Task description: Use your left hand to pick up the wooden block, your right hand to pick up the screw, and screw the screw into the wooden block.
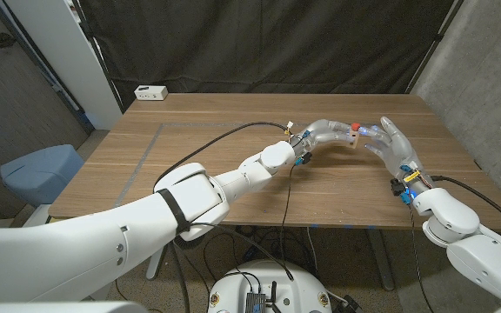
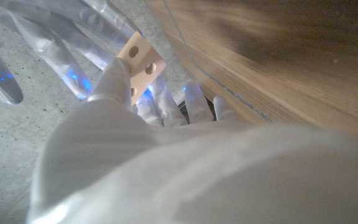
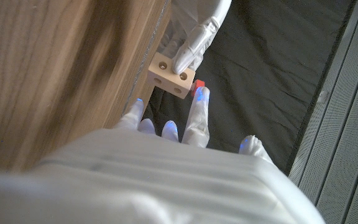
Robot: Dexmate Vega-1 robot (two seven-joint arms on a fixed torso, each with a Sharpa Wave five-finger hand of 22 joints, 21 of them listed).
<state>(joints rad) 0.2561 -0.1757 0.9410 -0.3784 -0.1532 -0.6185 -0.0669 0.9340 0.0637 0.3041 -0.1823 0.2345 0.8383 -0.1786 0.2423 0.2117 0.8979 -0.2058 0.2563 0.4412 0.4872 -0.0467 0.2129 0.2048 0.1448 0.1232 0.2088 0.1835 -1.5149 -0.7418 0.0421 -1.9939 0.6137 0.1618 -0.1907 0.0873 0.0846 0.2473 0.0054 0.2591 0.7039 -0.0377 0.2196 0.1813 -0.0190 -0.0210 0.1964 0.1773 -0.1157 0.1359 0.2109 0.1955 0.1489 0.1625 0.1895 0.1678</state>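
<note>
Left robot hand [image 1: 327, 132] grasping wooden block [image 1: 352, 138], right robot hand [image 1: 393, 144] reaching for red screw [image 1: 355, 127] above it

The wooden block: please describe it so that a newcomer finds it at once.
Look at the wooden table, right of its middle, where the two white hands meet. The left hand holds the wooden block there: small, pale, with round holes, a red screw at its top.

Wood, glossy plastic and dark cloth

The table [image 1: 233, 165] is brown wood with a visible grain and a dull sheen; the wooden block [image 3: 171, 76] is pale, smooth and matt; both arms' shells look glossy white plastic; the backdrop [image 1: 259, 43] is matt black cloth.
</note>
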